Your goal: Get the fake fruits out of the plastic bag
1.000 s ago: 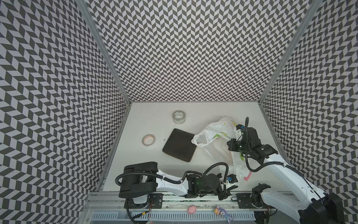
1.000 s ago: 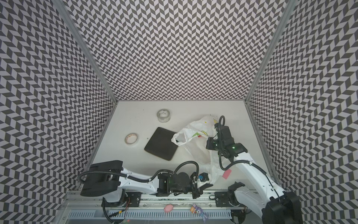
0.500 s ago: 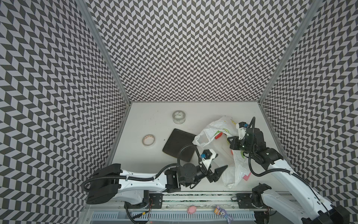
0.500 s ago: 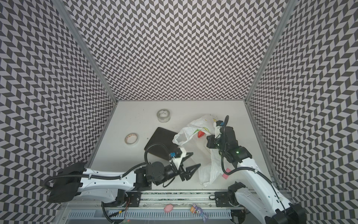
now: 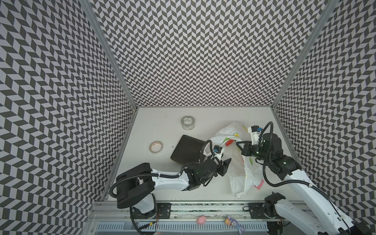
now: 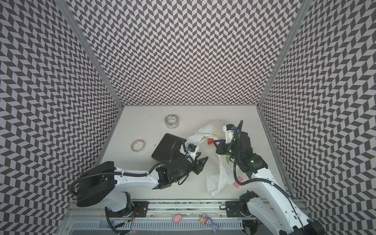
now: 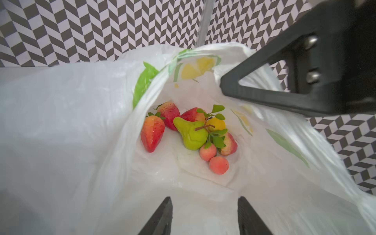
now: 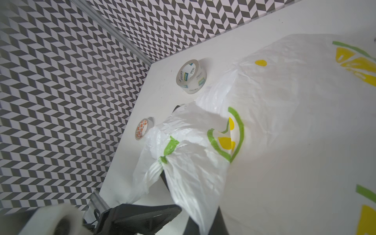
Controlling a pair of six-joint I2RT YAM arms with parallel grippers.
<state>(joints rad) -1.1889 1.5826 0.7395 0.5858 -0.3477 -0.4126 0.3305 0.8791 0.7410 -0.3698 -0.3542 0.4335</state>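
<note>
The plastic bag [image 5: 240, 162], white with lemon prints, lies at the right of the table with its mouth held open. My right gripper [image 5: 239, 143] is shut on the bag's upper rim and holds it up; its black finger [image 7: 264, 95] shows in the left wrist view. Inside the bag [image 7: 81, 122] lie the fake fruits: red strawberries [image 7: 152, 134], a green pear [image 7: 190, 132], a yellow lemon [image 7: 217, 124] and small peaches [image 7: 218, 164]. One strawberry [image 6: 210, 141] shows in both top views. My left gripper [image 7: 204, 200] is open at the bag's mouth, short of the fruits, with nothing between its fingers.
A dark square pad [image 5: 188, 151] lies just left of the bag, under my left arm's cable. A clear tape roll [image 5: 187, 122] and a brown tape roll [image 5: 156, 146] stand further left and back. A pink block [image 5: 259, 186] is by the bag's lower end. A pink toy pig [image 5: 201, 220] sits on the front rail.
My left arm swung up from the front edge to the bag's mouth and its jaws opened. The right gripper kept its hold and shifted, opening the mouth so a strawberry shows.
</note>
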